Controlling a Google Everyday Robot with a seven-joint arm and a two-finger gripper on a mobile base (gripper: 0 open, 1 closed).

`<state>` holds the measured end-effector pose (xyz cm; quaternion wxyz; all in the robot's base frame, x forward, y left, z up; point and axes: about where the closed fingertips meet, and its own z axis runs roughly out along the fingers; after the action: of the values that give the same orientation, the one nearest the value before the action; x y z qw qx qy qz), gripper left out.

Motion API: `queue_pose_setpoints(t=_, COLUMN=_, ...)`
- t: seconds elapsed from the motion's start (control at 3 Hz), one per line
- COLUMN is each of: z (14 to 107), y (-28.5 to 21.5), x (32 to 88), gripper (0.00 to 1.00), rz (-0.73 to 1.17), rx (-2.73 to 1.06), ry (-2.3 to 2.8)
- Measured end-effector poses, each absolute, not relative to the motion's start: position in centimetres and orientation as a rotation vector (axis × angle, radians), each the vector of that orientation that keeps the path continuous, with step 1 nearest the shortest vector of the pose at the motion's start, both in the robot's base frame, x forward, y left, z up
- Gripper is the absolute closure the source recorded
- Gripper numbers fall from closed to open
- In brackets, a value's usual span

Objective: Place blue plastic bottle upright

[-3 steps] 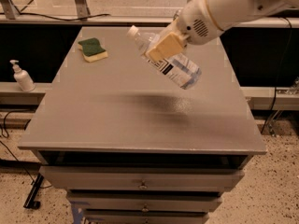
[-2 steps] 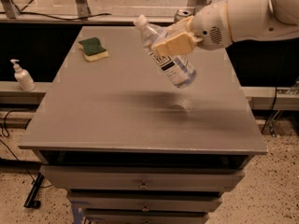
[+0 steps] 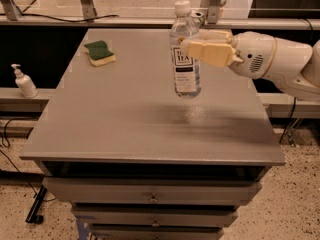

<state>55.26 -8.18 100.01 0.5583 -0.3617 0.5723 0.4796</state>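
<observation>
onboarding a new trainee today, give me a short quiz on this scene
1. True or false: the bottle is lying flat on the table.
2. Multiple choice: what holds the bottle? A) the end effector, reaching in from the right of the camera view and shut around its upper part; B) a human hand; C) nothing, it stands free.
3. Short answer: what green and yellow thing lies on the table's far side, apart from the bottle?

Key
1. False: it is upright, cap on top.
2. A
3. The sponge.
</observation>
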Motion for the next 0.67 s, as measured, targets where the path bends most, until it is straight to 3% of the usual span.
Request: queue_pose_setpoints(t=0.67, z=102.9, y=-10.1, x=52.6, gripper=1.0, rz=1.249, rx=-0.785, ry=1.098)
